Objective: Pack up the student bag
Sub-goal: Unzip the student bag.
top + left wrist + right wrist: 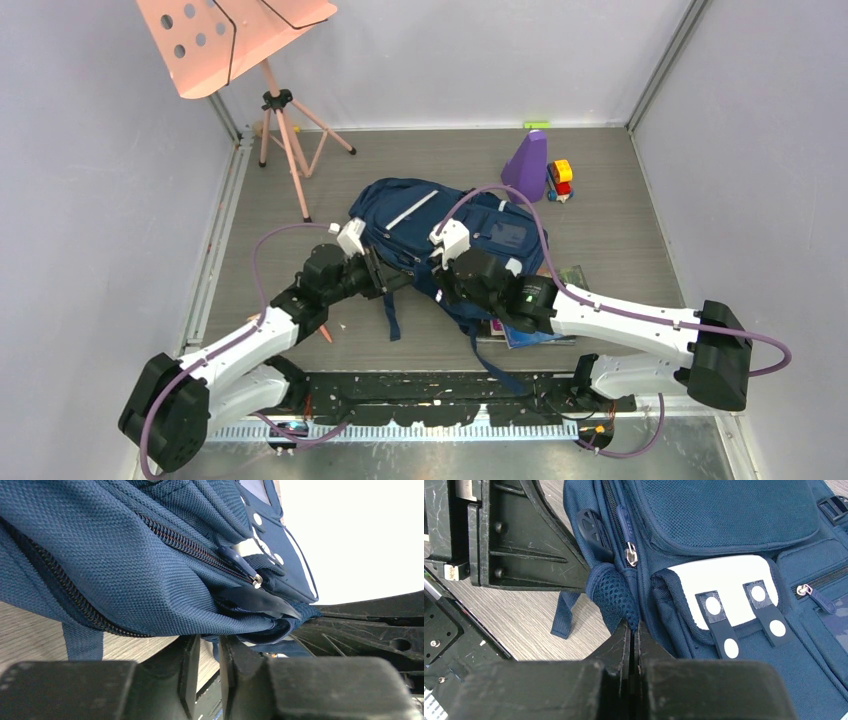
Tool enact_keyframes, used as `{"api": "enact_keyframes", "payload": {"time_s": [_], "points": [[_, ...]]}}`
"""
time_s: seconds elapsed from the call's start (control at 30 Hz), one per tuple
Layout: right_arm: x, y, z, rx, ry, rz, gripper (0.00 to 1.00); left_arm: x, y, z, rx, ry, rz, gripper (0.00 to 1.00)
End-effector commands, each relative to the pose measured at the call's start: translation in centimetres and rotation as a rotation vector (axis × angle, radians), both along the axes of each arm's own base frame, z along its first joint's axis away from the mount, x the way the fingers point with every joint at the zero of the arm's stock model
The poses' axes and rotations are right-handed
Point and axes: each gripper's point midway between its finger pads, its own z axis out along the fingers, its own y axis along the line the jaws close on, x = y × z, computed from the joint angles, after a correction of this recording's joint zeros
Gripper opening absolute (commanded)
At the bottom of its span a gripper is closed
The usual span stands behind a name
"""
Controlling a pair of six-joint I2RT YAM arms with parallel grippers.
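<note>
Fingers (616,650) of the right arm (620,320), stretched inward, pinch the student bag (724,525).

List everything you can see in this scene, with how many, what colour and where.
student bag: one, navy blue, lying mid-table
music stand: one, pink, far left corner
cone: one, purple, behind the bag on the right
toy: one, red, yellow and blue, beside the cone
small bar: one, green, at the back wall
books: count unclear, partly hidden under the right arm
pencil-like stick: one, orange, by the left arm
table: one, grey wood-grain
left gripper: black, jaws slightly apart at the bag's lower edge
right gripper: black, shut on a mesh fold of the bag
</note>
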Motion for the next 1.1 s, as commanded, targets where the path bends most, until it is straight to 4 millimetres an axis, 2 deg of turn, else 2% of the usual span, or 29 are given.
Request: {"api": "enact_keyframes", "payload": {"time_s": [0.0,0.17,0.27,0.4,0.57,0.63,0.9,1.07], "points": [[0.4,1.9,5.6,0.208,-0.072,0.000,0.01,2.2,-0.3,4.0,-0.061,-0.125,0.057,0.18],[0.8,1.3,5.1,0.192,-0.076,-0.033,0.01,2.3,1.2,3.2,0.007,-0.110,0.123,0.00],[1.2,0.5,4.7,0.164,-0.085,-0.073,0.00,2.0,3.2,2.2,0.110,-0.089,0.182,0.00],[1.6,-0.1,4.1,0.133,-0.096,-0.103,0.01,1.4,5.4,2.0,0.208,-0.090,0.231,0.00],[1.8,-0.3,3.5,0.110,-0.096,-0.113,0.01,0.6,7.1,1.8,0.290,-0.083,0.249,0.00],[1.8,-0.3,3.5,0.111,-0.095,-0.111,0.01,0.0,7.2,1.6,0.308,-0.073,0.225,0.05],[1.7,-0.3,3.9,0.128,-0.098,-0.107,0.01,-1.3,6.9,2.2,0.328,-0.158,0.118,0.47],[1.6,-0.3,4.2,0.136,-0.101,-0.102,0.01,-1.2,6.2,2.1,0.328,-0.221,0.062,0.61]]}}
